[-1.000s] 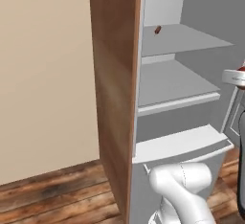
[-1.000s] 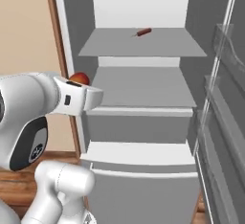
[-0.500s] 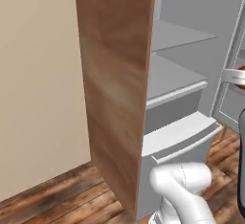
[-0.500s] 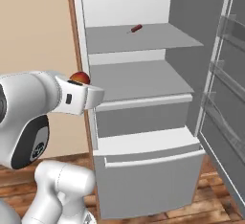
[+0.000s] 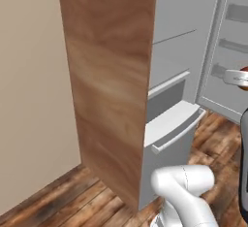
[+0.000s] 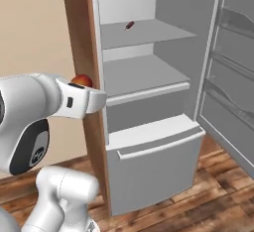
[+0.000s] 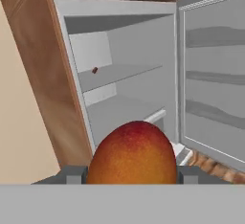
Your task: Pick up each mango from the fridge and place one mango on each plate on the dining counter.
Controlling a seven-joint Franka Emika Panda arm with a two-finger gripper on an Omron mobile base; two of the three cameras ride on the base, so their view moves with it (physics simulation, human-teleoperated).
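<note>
one orange-red mango [image 7: 132, 152] pinched between gripper [image 7: 129, 174] jaws, one sausage [image 6: 129, 25] in open fridge [image 6: 149, 77]

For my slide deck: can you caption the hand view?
Orange-red mango held in the claw, facing the open fridge with a small sausage on its upper shelf.

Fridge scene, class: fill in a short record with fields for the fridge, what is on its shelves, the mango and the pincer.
fridge: door open, lower drawer shut
upper shelf: one small reddish-brown sausage
middle shelf: bare
mango: orange-red, outside the fridge, in front of it
pincer: shut on the mango, a finger at each side
floor: dark wood planks
</note>
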